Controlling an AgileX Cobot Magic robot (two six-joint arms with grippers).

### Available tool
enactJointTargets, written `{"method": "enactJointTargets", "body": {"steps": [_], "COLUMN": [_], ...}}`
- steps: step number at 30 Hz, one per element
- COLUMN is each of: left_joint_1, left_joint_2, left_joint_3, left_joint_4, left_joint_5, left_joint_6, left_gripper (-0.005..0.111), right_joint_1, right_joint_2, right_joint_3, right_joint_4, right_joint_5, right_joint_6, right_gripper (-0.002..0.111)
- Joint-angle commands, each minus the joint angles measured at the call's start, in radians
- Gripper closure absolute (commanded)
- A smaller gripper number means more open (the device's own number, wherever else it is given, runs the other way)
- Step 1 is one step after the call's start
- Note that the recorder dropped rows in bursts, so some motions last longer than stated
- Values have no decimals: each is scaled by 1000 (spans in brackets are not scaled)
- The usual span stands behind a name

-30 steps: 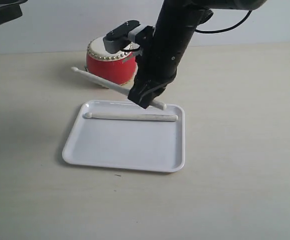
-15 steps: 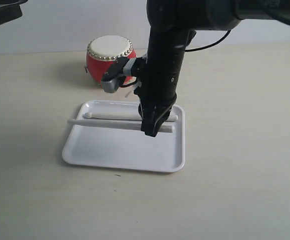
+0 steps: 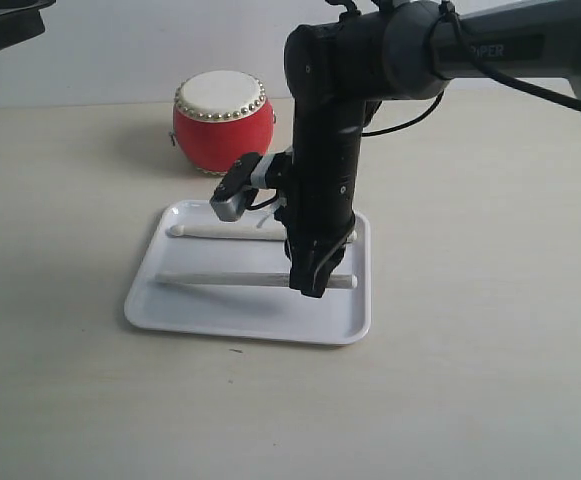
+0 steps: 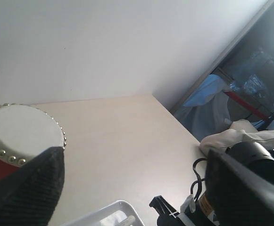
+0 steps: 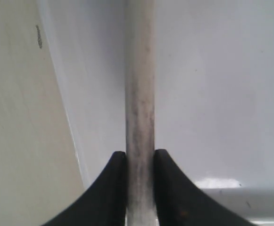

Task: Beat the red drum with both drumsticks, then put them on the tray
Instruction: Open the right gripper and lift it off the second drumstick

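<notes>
My right gripper (image 3: pixel 310 284) is clamped on the second drumstick (image 3: pixel 220 279) near its butt end, the two fingers pinching the shaft from either side in the right wrist view. It holds the stick level and low over the middle of the tray (image 3: pixel 240 333). I cannot tell whether the wood already touches the white floor or hangs just above it. The first drumstick (image 3: pixel 225 230) lies along the tray's far side, well apart from the one I hold and roughly parallel to it. The red drum (image 3: pixel 223 130) stands behind the tray on the tabletop (image 3: pixel 490 300). My left gripper (image 4: pixel 134 155) is up and away with its jaws apart and nothing between them. To finish this placement well, I would go straight down until the stick rests flat, and only then part the fingers gently. A round shaft let go from any height will likely roll or bounce toward the rim. The rounded tip reaches close to the tray's edge, so I would keep the stick level, then lift straight up without dragging it.
</notes>
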Motion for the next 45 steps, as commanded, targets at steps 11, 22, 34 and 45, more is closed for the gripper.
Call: {"method": "enactJointTargets", "body": {"steps": [11, 22, 34, 45], "left_joint_1": [-1, -1, -1, -1], "left_joint_2": [2, 2, 2, 2], "left_joint_3": [1, 1, 1, 1], "left_joint_4": [-6, -6, 2, 7], "left_joint_5": [7, 7, 7, 7], "left_joint_6": [8, 14, 18, 29], "left_gripper": [29, 29, 29, 88], "right_joint_1": [3, 3, 3, 3], "right_joint_2": [74, 65, -112, -360], "right_joint_3": [-6, -6, -8, -8], "right_joint_4": [-5, -5, 21, 28], "right_joint_5": [-2, -2, -2, -160], "right_joint_6": [24, 35, 62, 184], "right_gripper": [108, 68, 63, 93]}}
